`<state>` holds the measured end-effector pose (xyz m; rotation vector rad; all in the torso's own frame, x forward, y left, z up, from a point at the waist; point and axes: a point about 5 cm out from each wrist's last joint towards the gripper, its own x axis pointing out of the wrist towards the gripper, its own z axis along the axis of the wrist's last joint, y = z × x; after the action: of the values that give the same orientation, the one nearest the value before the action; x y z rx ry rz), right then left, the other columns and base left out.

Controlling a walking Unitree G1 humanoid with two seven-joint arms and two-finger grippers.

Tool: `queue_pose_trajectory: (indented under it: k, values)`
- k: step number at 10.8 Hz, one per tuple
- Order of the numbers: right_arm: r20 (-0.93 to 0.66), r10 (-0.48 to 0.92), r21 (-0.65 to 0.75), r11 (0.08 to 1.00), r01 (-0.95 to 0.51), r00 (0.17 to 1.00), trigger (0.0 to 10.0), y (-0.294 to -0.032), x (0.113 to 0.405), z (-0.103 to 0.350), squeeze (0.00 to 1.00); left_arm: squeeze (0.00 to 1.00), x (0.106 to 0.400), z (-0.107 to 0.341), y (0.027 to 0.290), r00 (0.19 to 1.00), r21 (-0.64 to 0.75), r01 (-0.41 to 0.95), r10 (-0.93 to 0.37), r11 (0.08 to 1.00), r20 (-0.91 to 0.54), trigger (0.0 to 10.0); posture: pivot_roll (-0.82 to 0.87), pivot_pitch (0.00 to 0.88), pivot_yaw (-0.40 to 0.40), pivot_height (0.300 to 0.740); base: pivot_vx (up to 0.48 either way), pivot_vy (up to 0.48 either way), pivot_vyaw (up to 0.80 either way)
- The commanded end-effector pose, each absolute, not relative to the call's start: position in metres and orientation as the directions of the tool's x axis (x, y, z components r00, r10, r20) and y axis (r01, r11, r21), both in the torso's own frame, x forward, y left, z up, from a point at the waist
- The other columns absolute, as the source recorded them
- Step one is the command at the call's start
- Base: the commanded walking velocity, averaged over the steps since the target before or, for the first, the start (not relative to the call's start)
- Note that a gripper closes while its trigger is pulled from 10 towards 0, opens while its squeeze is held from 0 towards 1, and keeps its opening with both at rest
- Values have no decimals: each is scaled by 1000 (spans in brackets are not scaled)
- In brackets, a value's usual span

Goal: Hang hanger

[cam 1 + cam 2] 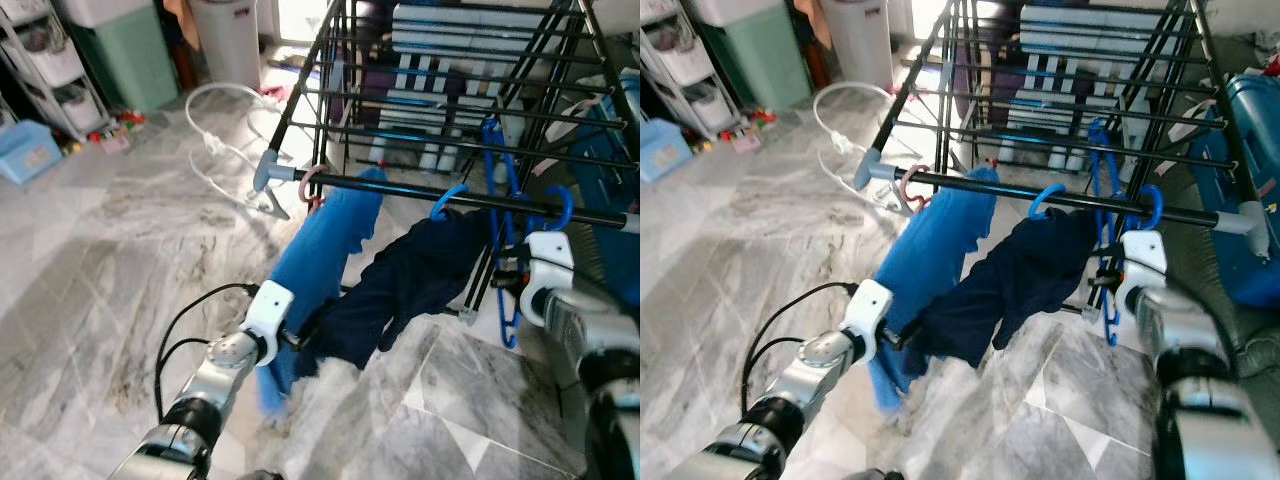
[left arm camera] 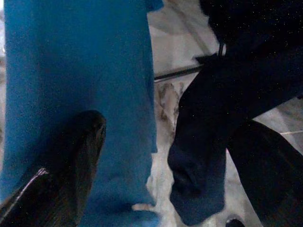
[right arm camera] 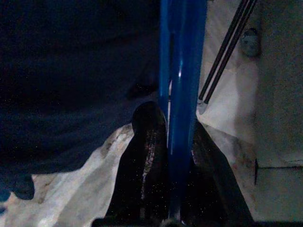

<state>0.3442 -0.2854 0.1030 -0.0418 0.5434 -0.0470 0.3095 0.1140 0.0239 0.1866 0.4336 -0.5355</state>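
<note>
Hanger (image 3: 182, 94), blue, sits pinched between the right pincer's (image 3: 168, 142) closed fingers, its hook up by the rack's black rail (image 1: 420, 192) above the pincer. Judged best: settle the hook over the rail before letting go. Left pincer (image 2: 156, 156) gapes wide, empty, between blue cloth (image 1: 320, 250) and dark garment (image 1: 410, 275).

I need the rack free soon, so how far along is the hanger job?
Done: the blue garment on a pink hook and the navy garment on a blue hook already hang from the drying rack's front bar. In hand: the right gripper is shut on a blue hanger beside the navy garment; the left gripper is open by the cloth. Left: letting go.
</note>
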Motion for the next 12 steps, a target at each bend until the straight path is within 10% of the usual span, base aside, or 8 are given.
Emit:
queue_pose_trajectory:
  k: [1,7,8,9,12]
  values:
    - [-520,-79,-28,997,75,851,0,-291,342,101,0,0,307,21,120,772,66,522,-439,850,-460,10000,131,129,-12,740,0,0,0]
    - [-592,-77,16,994,108,802,0,-288,322,63,0,0,305,22,119,770,69,525,-439,848,-463,10000,128,126,-4,740,0,0,0]
    - [-577,-88,16,993,119,812,6706,-291,323,66,0,0,305,22,119,769,69,527,-441,847,-463,10000,126,124,-2,740,0,0,0]
    - [-562,-102,23,990,139,821,10000,-294,324,70,1000,0,304,23,118,767,69,530,-443,845,-464,10000,124,120,-5,740,0,0,0]
    - [-523,-113,-4,992,130,845,10000,-298,326,76,1000,0,304,22,114,766,64,530,-444,846,-465,10000,122,108,-11,740,0,0,0]
